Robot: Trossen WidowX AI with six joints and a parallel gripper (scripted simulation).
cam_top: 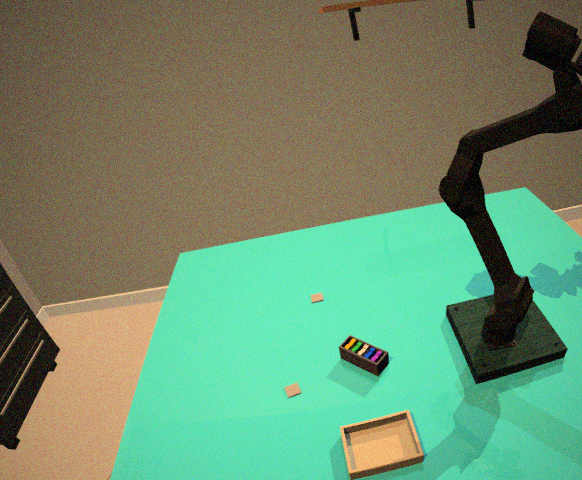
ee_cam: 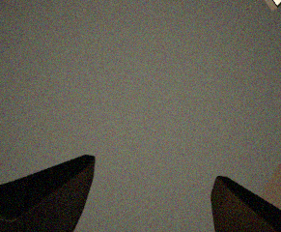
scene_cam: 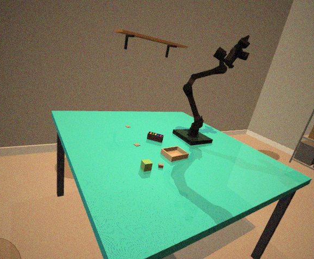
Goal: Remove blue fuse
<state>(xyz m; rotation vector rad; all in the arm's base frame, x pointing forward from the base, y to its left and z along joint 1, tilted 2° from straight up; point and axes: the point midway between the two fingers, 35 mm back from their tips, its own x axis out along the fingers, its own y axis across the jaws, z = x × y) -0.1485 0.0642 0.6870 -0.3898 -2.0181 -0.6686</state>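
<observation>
The blue fuse (cam_top: 369,352) (scene_cam: 158,135) stands in the dark fuse block (cam_top: 357,360) (scene_cam: 154,137), between a white fuse (cam_top: 363,349) and a magenta fuse (cam_top: 376,356). An orange fuse (cam_top: 349,343) and a green fuse (cam_top: 356,346) are in the same row. The empty light wooden tray (cam_top: 387,467) (scene_cam: 179,158) lies on the table, apart from the block. My gripper (ee_cam: 154,177) is open, with nothing between its fingers. It is raised high above the table, far from the block and tray, and the wrist view shows mostly grey wall.
Two flat pinkish tiles (cam_top: 316,297) (cam_top: 292,390) lie near the block. A yellow-green cube (scene_cam: 146,165) and a small brown block (scene_cam: 160,165) lie near the tray in the exterior view. The arm's dark base (cam_top: 518,361) (scene_cam: 192,138) stands to the right of the block.
</observation>
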